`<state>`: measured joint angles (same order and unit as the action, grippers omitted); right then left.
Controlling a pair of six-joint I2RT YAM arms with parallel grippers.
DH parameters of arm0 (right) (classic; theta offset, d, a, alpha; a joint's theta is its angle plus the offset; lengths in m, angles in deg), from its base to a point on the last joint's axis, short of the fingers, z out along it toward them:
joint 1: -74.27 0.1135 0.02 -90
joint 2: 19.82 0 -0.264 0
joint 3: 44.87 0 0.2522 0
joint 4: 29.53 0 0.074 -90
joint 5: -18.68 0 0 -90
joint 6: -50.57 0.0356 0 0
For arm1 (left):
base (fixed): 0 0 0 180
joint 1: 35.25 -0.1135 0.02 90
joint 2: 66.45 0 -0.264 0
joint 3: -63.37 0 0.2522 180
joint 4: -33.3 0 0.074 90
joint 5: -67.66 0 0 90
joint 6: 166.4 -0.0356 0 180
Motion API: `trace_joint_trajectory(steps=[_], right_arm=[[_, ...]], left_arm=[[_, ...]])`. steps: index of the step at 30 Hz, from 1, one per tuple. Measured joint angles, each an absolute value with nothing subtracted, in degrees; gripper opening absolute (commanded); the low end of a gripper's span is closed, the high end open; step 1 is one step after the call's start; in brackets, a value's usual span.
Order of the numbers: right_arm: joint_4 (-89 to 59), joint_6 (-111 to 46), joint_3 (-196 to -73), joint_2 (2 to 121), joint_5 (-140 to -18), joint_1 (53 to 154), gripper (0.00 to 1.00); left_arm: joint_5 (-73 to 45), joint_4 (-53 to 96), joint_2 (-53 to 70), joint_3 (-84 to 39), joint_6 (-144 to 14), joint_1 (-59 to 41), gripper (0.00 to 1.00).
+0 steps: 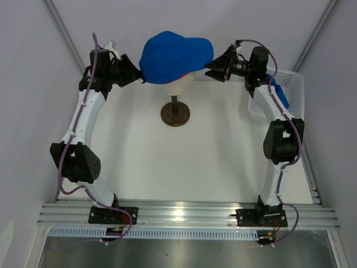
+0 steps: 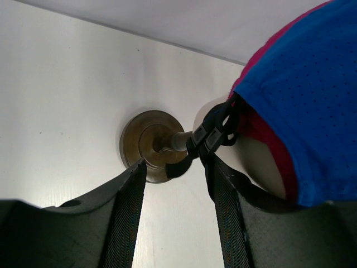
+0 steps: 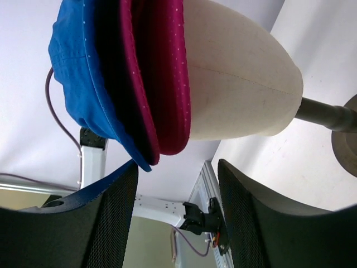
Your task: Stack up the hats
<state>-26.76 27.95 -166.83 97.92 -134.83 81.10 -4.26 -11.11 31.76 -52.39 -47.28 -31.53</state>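
2 arms reach to the worktop's (image 1: 195, 162) far edge, elbows bowed outward, flanking the mannequin head (image 1: 178, 86) at far centre. It wears the blue cap (image 1: 173, 56) over the pink cap (image 3: 162, 72). The left claw (image 1: 133, 75) is spread at the caps' rear strap, and the right claw (image 1: 215, 70) is spread beside both brims. White surface runs from the stand (image 1: 175, 114) to the near edge. A basket (image 1: 295, 89) lines the right edge.

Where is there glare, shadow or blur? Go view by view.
Top external: glare streaks on the aluminium rail, table evenly lit. Left wrist: fingers dark in the foreground, blue cap crisp. Right wrist: pink cap sharp, fingers shadowed.
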Motion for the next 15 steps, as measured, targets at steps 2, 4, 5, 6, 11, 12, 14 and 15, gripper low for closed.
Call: trace_joint_trajectory(steps=[2, 4, 5, 6, 11, 12, 14, 15], right_arm=[[-27.02, 28.04, -166.57, 97.81, -133.78, 81.39, 0.60], [-27.63, 28.08, -166.35, 97.17, -132.93, 81.58, 0.60], [-27.70, 28.08, -166.29, 96.80, -132.64, 81.54, 0.60], [-27.87, 28.04, -166.00, 96.08, -132.31, 81.41, 0.60], [-24.57, 24.23, -164.39, 90.16, -131.68, 79.07, 0.69], [-21.90, 22.05, -164.41, 88.39, -131.33, 78.19, 0.72], [-15.98, 17.09, -164.82, 84.67, -130.11, 76.14, 0.81], [-11.63, 13.70, -165.68, 82.27, -129.27, 74.68, 0.83]], left_arm=[[-4.47, -11.31, 31.23, -52.39, -47.28, -31.53, 0.54], [-4.69, -11.73, 31.08, -52.39, -47.30, -31.53, 0.54], [-4.85, -11.92, 31.08, -52.36, -47.32, -31.50, 0.54], [-5.07, -12.12, 31.04, -52.23, -47.32, -31.50, 0.55], [-6.27, -13.08, 29.46, -50.05, -47.50, -31.50, 0.64], [-6.79, -13.34, 29.11, -50.00, -47.54, -31.50, 0.67], [-7.62, -14.07, 28.61, -50.42, -48.00, -31.50, 0.68], [-8.15, -14.66, 28.50, -51.07, -48.18, -31.53, 0.70]])
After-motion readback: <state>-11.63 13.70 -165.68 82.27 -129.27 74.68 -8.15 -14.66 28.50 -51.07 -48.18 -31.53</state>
